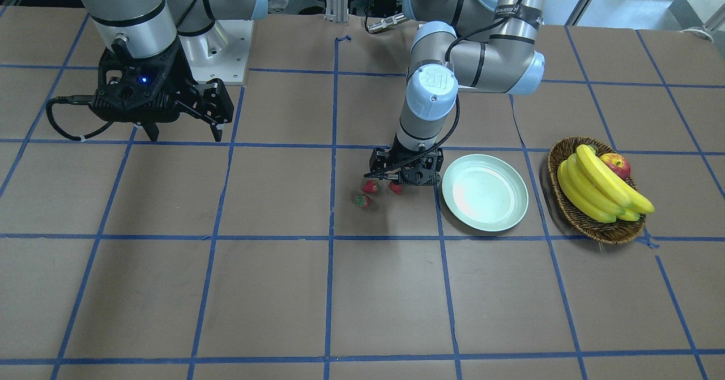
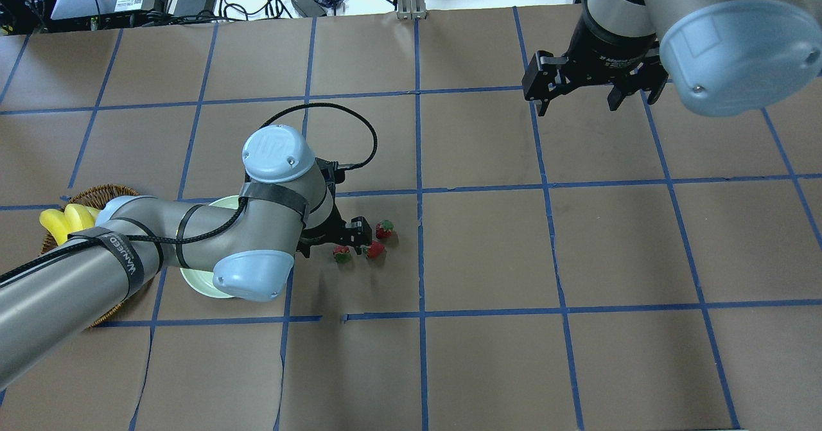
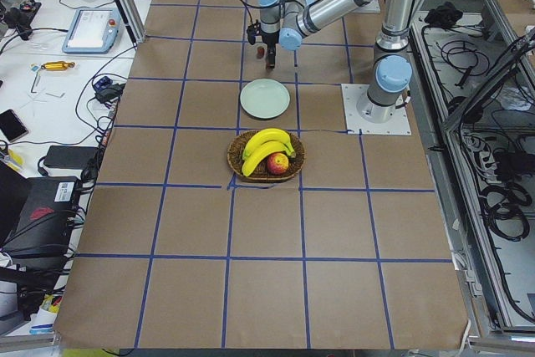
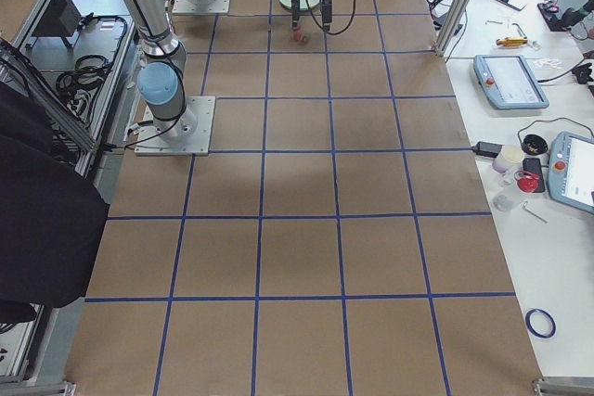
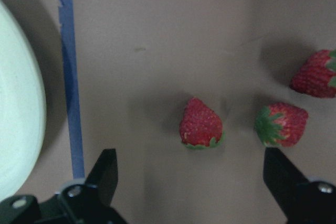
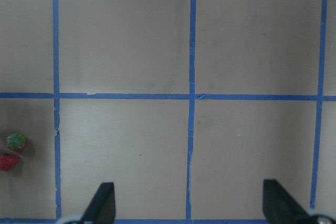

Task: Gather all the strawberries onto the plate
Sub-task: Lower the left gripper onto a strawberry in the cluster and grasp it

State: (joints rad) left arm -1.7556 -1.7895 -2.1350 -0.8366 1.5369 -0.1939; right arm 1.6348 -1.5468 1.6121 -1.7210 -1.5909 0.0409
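Note:
Three small red strawberries lie close together on the brown table: one [image 1: 395,187] nearest the plate, two more [image 1: 370,186] [image 1: 362,201] beside it. The pale mint-green plate [image 1: 485,192] is empty and stands just beside them. My left gripper [image 1: 405,183] is open and low over the table. In the left wrist view its fingers [image 5: 107,171] stand either side of the nearest strawberry [image 5: 201,124], without touching it; the others [image 5: 281,124] [image 5: 315,73] lie further out, and the plate's rim [image 5: 18,124] is at the left. My right gripper [image 1: 184,136] is open, empty and far from them.
An oval wicker basket [image 1: 572,216] with bananas [image 1: 595,184] and a red apple [image 1: 616,163] stands beyond the plate. My left arm hides most of the plate [image 2: 199,283] in the overhead view. Blue tape lines grid the table.

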